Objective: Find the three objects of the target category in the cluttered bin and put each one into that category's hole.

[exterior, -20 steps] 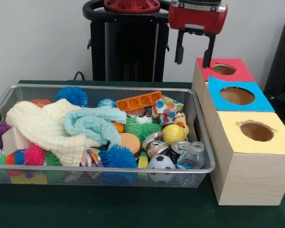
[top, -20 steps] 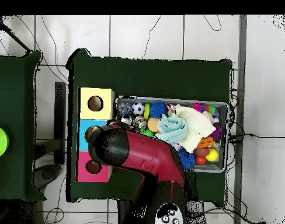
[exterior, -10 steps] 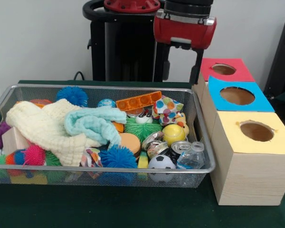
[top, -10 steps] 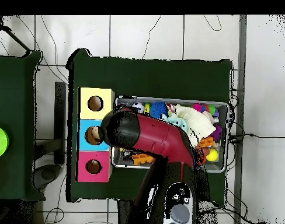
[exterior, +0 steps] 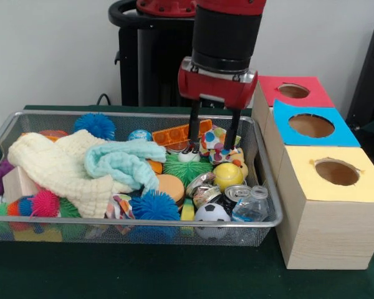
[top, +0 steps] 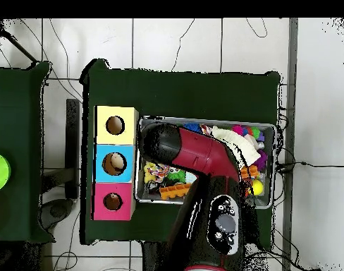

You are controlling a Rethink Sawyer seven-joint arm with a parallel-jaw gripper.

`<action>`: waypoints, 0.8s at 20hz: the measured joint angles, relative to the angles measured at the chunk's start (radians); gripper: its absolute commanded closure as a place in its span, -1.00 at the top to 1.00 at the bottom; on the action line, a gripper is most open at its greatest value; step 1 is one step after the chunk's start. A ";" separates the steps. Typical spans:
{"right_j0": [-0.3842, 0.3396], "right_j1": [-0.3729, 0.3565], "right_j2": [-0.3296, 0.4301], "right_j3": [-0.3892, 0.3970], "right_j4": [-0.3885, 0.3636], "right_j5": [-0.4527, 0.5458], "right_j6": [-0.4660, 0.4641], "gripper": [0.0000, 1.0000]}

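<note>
My gripper is open and hangs above the right part of the silver wire-mesh bin. Its fingers are in the air, in front of and above a white toy with coloured dots. A small yellow figure, perhaps the duck, peeks out just right of a yellow ball. I cannot make out a brown-and-white figure. In the overhead view the arm covers the left half of the bin and hides the gripper.
Three wooden boxes with holes stand right of the bin: red, blue, yellow. The bin holds a cream cloth, a teal cloth, spiky balls, an orange block, a soccer ball and cans.
The arm has swung from above the red box over to the bin, and the open gripper has come lower but is still above its right part.
</note>
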 measured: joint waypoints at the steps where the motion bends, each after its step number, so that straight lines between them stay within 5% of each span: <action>1: -0.001 0.006 0.000 -0.003 0.000 0.000 0.000 1.00; 16: -0.009 0.065 0.027 -0.015 0.000 0.000 0.000 1.00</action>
